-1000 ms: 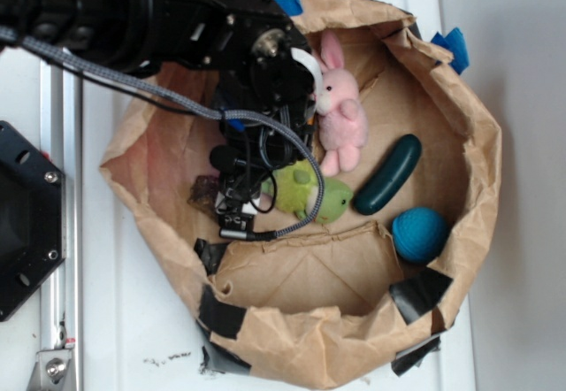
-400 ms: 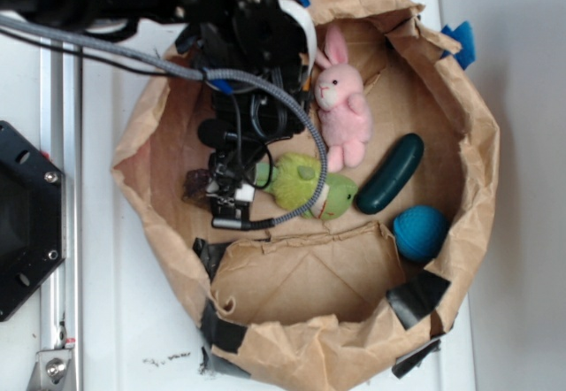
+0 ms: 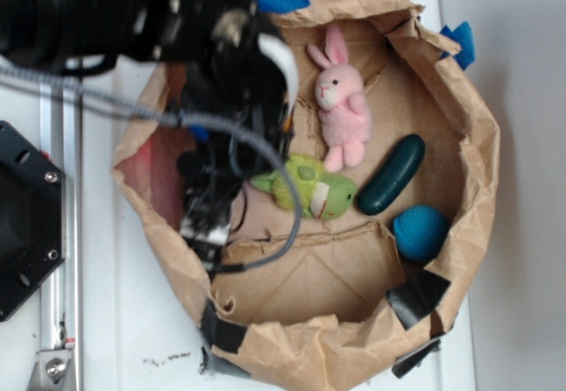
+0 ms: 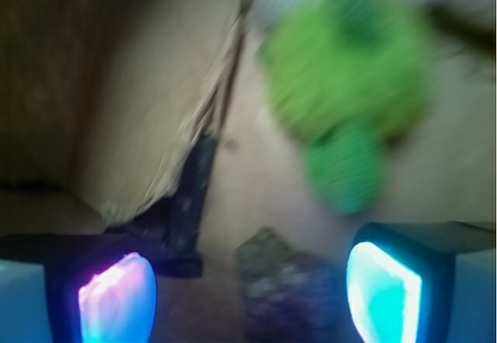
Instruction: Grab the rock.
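Note:
The rock [image 4: 291,289], a dark mottled lump, lies on the brown paper between my two lit fingers in the wrist view, nearer the right pad [image 4: 384,289] than the left pad [image 4: 116,296]. My gripper [image 4: 250,292] is open, and neither pad is seen touching the rock. In the exterior view the gripper [image 3: 205,230] hangs over the left floor of the paper bag [image 3: 478,143], and the rock is hidden beneath it. Both views are blurred by motion.
A green plush toy [image 3: 309,187] [image 4: 342,79] lies just right of the gripper. Further right are a pink bunny [image 3: 343,108], a dark green oblong [image 3: 390,175] and a teal ball [image 3: 419,233]. Black tape [image 4: 182,203] patches the bag wall close by.
The arm has swung left and toward the bag's near-left wall. The rock, seen beside the gripper before, is now covered by it in the exterior view.

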You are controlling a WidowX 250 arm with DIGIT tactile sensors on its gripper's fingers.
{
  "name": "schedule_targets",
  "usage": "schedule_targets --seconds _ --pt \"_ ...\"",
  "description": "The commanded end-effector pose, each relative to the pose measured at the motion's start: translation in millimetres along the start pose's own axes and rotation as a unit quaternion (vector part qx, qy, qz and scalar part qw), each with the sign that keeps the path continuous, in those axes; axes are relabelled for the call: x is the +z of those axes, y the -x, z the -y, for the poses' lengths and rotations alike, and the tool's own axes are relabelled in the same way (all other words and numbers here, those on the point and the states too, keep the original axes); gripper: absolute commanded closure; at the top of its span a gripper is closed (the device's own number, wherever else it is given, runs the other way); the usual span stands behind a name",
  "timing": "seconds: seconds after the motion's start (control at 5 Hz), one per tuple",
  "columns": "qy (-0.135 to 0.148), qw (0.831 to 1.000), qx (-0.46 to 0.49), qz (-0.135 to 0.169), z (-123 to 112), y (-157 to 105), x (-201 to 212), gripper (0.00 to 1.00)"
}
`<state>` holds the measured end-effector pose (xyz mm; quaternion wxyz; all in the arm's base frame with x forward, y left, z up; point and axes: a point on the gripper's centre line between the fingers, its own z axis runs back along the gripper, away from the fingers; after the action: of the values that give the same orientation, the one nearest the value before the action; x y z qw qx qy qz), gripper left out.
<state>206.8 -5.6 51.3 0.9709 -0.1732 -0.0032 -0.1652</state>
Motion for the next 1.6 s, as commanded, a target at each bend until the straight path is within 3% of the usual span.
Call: schedule_targets --seconds 0.0,0.6,0.8,1.4 --pt "-0.015 1.000 -0.004 -0.019 -1.9 8.9 -17.5 0.00" --pt "-0.037 0.998 0.044 -0.010 -24.7 6.4 -21.8 0.00" --pt "-0.051 0.998 0.043 -0.001 -20.8 8.0 -22.7 1.00" --pt "-0.056 0.997 0.043 0.005 -19.0 9.6 -22.5 1.00"
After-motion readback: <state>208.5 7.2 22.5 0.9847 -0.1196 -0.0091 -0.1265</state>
